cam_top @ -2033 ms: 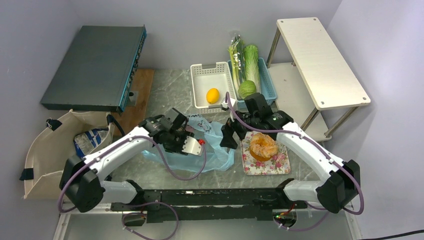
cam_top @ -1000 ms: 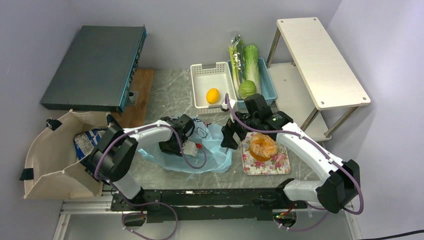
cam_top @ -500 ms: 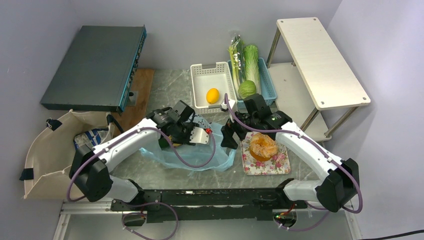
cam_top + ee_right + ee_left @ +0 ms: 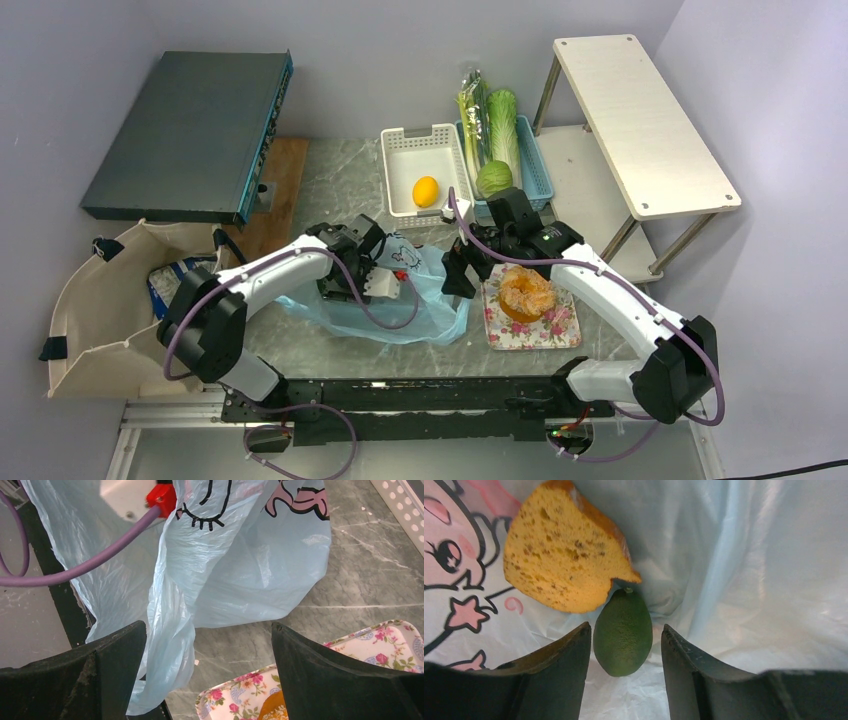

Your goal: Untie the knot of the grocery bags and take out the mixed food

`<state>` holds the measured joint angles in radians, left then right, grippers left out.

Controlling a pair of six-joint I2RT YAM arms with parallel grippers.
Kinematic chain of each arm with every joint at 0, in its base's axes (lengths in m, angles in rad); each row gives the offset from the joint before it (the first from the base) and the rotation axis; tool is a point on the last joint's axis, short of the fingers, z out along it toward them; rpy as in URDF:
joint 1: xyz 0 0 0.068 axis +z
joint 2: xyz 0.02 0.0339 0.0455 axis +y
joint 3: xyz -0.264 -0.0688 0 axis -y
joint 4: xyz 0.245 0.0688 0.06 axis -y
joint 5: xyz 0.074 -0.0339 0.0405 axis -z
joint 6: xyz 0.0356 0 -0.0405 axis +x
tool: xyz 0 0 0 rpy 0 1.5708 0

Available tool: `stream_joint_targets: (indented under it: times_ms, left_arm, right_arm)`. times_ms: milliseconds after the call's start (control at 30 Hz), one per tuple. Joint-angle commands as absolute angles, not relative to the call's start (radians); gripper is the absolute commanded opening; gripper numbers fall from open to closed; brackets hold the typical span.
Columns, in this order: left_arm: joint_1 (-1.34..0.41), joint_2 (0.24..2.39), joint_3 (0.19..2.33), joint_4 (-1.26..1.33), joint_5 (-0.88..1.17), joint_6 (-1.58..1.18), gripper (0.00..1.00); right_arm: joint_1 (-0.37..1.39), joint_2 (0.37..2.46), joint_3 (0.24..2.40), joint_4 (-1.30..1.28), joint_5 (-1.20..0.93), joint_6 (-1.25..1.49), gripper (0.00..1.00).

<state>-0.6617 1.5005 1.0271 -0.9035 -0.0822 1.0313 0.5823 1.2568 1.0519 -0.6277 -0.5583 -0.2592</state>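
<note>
**Left jaws back inside the blue bag, now straddling the avocado**

The thin light-blue plastic bag (image 4: 425,310) lies crumpled on the grey marble surface (image 4: 340,190) near the middle, just left of the flowered tray (image 4: 562,330). Its mouth is open and no knot shows, so the untying looks done. Inside it, the left wrist view shows a dark green avocado (image 4: 623,642) lying on the plastic. A yellow sponge-cake slice (image 4: 561,555) sits just beyond it, touching its far tip.

Over the last second the left gripper (image 4: 625,629) swung left, rose toward the right, and has now dipped back into the bag's mouth. Its jaws stand spread on either side of the avocado with a sliver of plastic visible on each side, so they bracket the fruit without pinching it yet. That puts the take-out step at the point of grasping. Closing here should catch the avocado across its width, though the loose film beneath could get nipped along with it.

The right gripper (image 4: 207,626) has not moved. It hangs over the bag's right edge with jaws spread wide and nothing between them, ready to steady the plastic.

An orange doughnut (image 4: 526,292) already rests on the tray. At the far left, the beige canvas tote (image 4: 90,320) still holds a blue chip bag (image 4: 178,280).
</note>
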Motion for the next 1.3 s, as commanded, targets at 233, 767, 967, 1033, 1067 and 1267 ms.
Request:
stream_joint_targets:
  times_ms: [233, 767, 967, 1033, 1067, 1267]
  left_arm:
    - [-0.581, 1.621, 0.947, -0.787, -0.286, 1.112, 0.79]
    - [-0.583, 1.479, 1.044, -0.774, 0.093, 1.025, 0.26]
    - [-0.589, 1.372, 1.042, -0.736, 0.248, 0.985, 0.29]
    - [-0.589, 1.340, 1.029, -0.719, 0.320, 0.972, 0.31]
    - [-0.588, 1.321, 1.024, -0.709, 0.354, 0.962, 0.31]
    - [-0.589, 1.201, 1.010, -0.630, 0.622, 0.876, 0.27]
  right_arm:
    - [0.584, 1.242, 1.088, -0.627, -0.554, -0.275, 0.96]
    - [0.584, 1.248, 1.091, -0.622, -0.555, -0.276, 0.96]
    - [0.584, 1.260, 1.100, -0.612, -0.560, -0.273, 0.95]
    - [0.583, 1.260, 1.102, -0.612, -0.560, -0.272, 0.95]
    - [0.584, 1.261, 1.103, -0.613, -0.560, -0.272, 0.95]
    - [0.584, 1.255, 1.115, -0.612, -0.558, -0.269, 0.95]
